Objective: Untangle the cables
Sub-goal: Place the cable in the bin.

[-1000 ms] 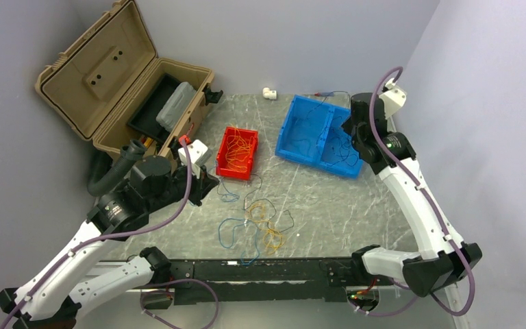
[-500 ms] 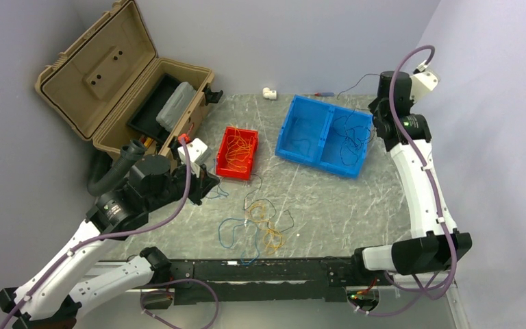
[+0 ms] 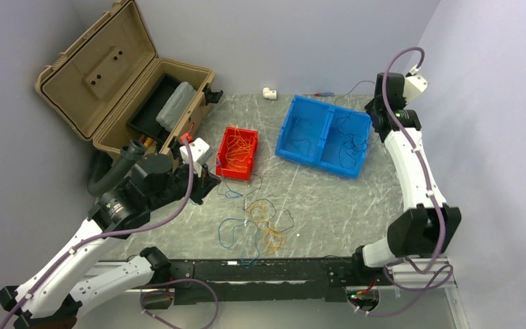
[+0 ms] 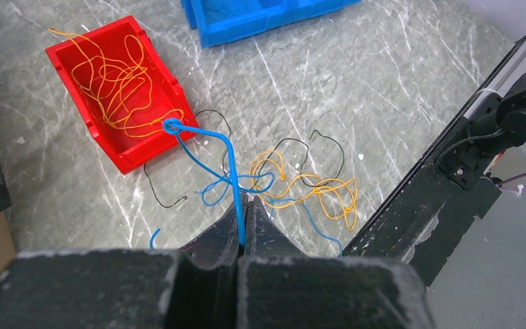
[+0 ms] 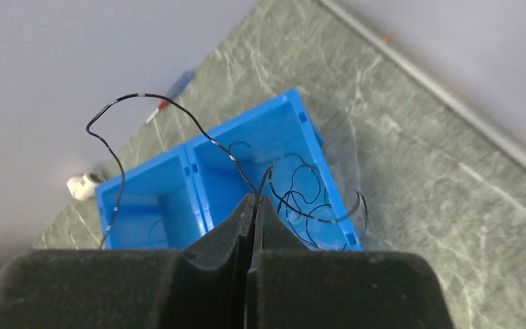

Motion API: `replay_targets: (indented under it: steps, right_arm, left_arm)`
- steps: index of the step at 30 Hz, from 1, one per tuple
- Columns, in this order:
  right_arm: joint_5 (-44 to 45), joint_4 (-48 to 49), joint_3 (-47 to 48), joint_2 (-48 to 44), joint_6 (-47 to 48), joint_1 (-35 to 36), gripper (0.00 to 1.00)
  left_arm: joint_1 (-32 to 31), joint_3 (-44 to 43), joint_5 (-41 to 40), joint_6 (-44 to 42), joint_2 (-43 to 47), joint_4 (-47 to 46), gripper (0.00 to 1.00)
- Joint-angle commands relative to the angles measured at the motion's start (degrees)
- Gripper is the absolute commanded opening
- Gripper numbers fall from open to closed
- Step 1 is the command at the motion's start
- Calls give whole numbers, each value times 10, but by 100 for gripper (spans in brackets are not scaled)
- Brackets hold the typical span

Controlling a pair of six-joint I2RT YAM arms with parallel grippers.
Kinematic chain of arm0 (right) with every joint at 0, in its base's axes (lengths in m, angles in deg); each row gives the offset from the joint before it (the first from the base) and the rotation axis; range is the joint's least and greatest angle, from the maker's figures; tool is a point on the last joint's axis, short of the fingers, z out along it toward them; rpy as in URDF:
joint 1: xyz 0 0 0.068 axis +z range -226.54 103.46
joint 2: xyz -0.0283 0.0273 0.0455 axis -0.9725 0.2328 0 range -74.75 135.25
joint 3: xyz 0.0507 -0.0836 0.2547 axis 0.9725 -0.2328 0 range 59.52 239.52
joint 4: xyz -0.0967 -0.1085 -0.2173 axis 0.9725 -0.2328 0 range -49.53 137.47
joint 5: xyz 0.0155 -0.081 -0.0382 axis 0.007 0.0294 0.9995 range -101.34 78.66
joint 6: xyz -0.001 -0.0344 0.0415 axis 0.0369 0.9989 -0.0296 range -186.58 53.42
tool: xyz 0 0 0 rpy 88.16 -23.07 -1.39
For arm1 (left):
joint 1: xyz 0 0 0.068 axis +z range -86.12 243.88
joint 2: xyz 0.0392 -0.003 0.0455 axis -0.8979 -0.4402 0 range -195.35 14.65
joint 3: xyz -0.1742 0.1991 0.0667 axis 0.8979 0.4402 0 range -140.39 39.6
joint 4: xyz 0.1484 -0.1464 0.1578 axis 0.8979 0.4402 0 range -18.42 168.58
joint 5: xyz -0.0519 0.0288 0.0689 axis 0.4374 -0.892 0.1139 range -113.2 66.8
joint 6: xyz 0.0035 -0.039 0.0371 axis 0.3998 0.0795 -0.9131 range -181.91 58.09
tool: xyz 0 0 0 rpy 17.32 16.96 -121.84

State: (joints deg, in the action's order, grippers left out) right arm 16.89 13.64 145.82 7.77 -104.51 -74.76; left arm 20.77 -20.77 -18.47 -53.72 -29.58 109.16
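Right claw [image 5: 253, 200] farther right (black cable [image 5: 137, 95] leftward)

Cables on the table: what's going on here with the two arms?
Both arms are working through a cable tangle. The left gripper is shut on a blue cable, lifted from the loose pile beside the red bin, which holds orange cables. The right gripper is shut on a black cable, held above the blue bin, whose right compartment holds dark cables.
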Motion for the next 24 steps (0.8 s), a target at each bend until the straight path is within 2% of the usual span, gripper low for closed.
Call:
replay_targets:
  steps: [1,3,5,9,12,16,24]
  right_arm:
    - [-135,47,-21,73,-28,-55,0]
    - [-175,50,-20,111,-35,-71,0]
    - [-173,41,-12,147,-41,-77,0]
    - [-75,-17,27,199,-50,-78,0]
    - [-47,-27,35,216,-44,-75,0]
    - [-9,-38,32,226,-42,-43,0]
    - [8,-44,10,265,-77,14,0]
  left_arm:
    - [-1,-19,4,-8,-5,-13,0]
    - [-2,-19,3,-10,-5,-14,0]
    - [-1,-18,1,-12,-6,-14,0]
    - [-1,-20,-1,-16,-11,-12,0]
    - [-1,-20,-1,-19,-13,-13,0]
    - [-2,-18,-1,-20,-17,-18,0]
    - [-2,-12,-1,-19,-12,-17,0]
